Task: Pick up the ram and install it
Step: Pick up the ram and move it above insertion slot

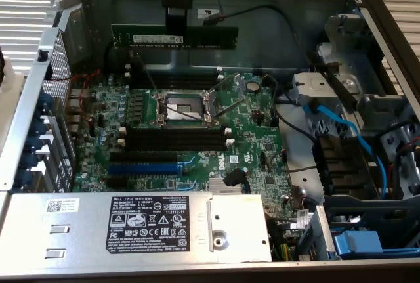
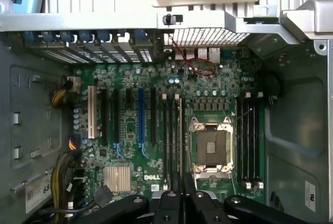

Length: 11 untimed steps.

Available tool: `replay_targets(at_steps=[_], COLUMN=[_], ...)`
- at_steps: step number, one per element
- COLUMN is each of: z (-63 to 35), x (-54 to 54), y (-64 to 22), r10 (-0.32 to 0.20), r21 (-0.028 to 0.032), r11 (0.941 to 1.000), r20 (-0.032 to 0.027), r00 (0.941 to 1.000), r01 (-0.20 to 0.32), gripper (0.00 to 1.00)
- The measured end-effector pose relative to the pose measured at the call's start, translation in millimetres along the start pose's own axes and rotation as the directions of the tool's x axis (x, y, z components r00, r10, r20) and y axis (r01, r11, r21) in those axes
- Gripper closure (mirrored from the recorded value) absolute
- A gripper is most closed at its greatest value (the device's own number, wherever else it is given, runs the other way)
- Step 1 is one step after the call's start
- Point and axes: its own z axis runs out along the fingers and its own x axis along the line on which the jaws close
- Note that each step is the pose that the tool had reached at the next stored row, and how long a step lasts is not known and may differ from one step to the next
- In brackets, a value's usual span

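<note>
In the exterior view we count one long, flat, dark-green ram stick with black chips (image 1: 213, 37), pinched at mid-length by the black fingers of the single gripper (image 1: 177, 27) and held aloft near the far black memory slots (image 1: 174, 71). In the wrist view we count one square silver processor socket (image 2: 210, 148), with one slot bank on each side. We judge that a tilted or off-notch descent could jam one end of the ram.

Dark-green ram (image 1: 210, 37); green motherboard (image 1: 252, 125); blue slot (image 1: 147, 163)
</note>
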Motion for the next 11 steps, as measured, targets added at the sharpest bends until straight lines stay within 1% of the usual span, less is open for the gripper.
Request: replay_targets(at_steps=[8, 11], z=[13.9, 17.5], x=[-0.7, -0.9], y=[0.0, -0.9], r10=[-0.024, -0.029], r21=[0.0001, 0.0001], r11=[0.9997, 0.9996], r20=[-0.0042, -0.0044], r00=[0.9997, 0.9996], r01=[0.024, 0.029], gripper=[0.88, 0.88])
